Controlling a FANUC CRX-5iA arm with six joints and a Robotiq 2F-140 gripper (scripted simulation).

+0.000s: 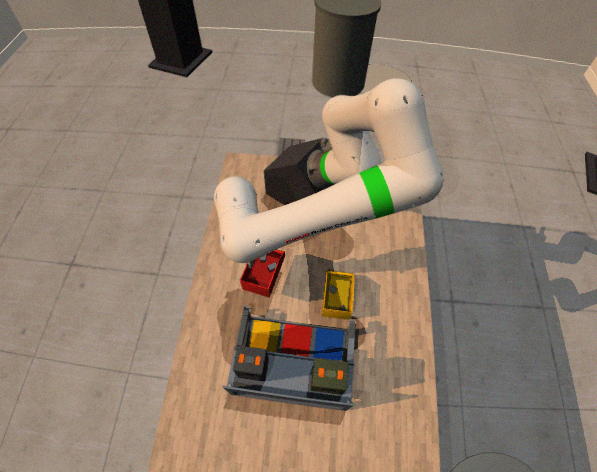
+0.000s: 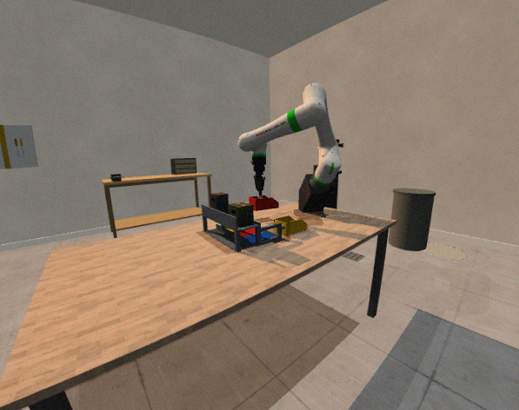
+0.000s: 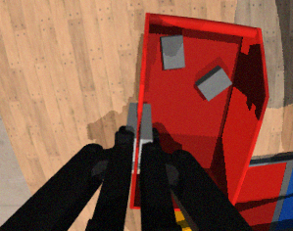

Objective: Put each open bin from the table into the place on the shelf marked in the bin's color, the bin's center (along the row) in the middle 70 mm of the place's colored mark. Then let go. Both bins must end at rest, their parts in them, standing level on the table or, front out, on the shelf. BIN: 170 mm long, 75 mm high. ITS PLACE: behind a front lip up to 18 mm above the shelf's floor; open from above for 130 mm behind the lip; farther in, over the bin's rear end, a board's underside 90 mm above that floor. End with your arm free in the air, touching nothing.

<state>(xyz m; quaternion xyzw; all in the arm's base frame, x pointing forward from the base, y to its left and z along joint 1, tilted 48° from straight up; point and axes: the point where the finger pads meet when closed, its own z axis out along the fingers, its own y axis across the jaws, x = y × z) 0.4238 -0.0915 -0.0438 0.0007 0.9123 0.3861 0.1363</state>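
The red bin (image 1: 262,274) holds two grey parts (image 3: 190,67) and hangs above the table in front of the shelf; it also shows in the exterior view (image 2: 262,201) and the wrist view (image 3: 201,106). My gripper (image 3: 138,116) is shut on the red bin's left long wall, one finger inside and one outside. The yellow bin (image 1: 338,293) stands on the table to the right, a grey part in it. The shelf (image 1: 292,355) has yellow (image 1: 264,334), red (image 1: 296,339) and blue (image 1: 329,342) marks in a row.
A dark case (image 1: 249,361) and an olive case (image 1: 329,376) stand on the shelf's rear board. The robot base (image 1: 288,175) is at the table's far end. A grey cylinder (image 2: 411,218) stands on the floor beside the table.
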